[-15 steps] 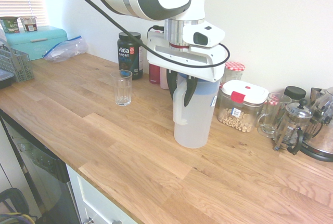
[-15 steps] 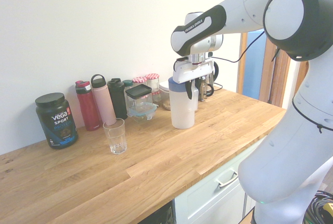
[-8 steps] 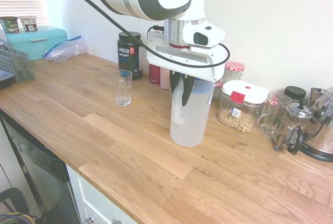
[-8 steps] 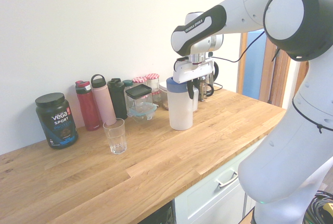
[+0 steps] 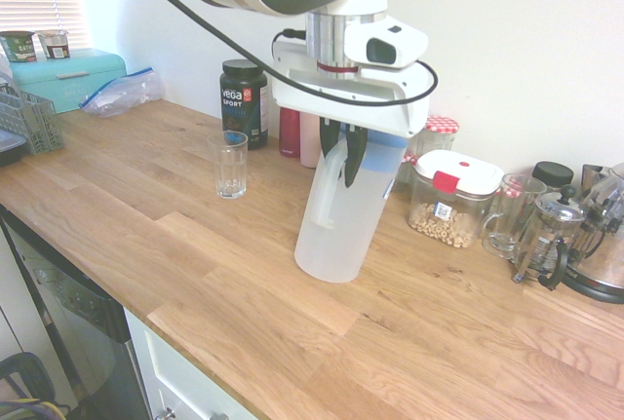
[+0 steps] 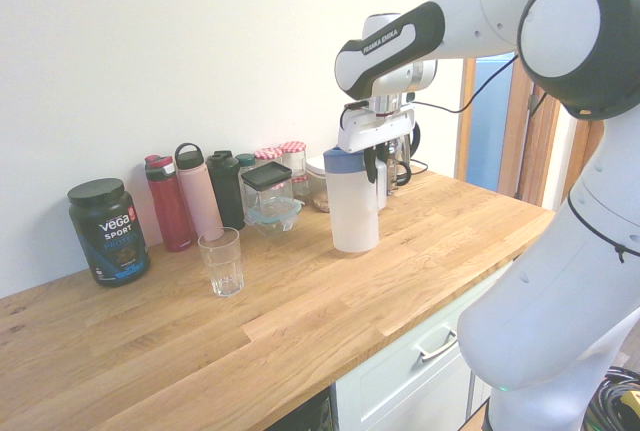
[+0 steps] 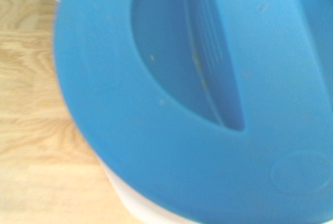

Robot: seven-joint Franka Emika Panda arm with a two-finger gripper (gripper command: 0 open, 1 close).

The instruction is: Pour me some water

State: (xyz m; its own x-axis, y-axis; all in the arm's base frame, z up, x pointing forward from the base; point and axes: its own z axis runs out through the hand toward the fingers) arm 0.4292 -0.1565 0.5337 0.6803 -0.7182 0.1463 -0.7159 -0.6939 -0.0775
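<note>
First exterior view looks down across the tabletop [image 5: 195,274] from its front edge, arm entering from upper left. Second exterior view faces the wall from the opposite end, further back. Both share the jug [image 5: 336,210] under the pincer [image 5: 343,152]. Wrist view sits right above its blue lid [image 7: 171,104].

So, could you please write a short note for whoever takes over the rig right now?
Gripper: jaws shut on the water jug's white handle, pointing down.
Water jug: hanging tilted from the grip, blue lid on; whether its base touches the wooden counter is unclear.
Drinking glass: upright, empty, apart from the jug, near the Vega tub.
Done: jug grasped.
Left: carry to the glass, pour.
</note>
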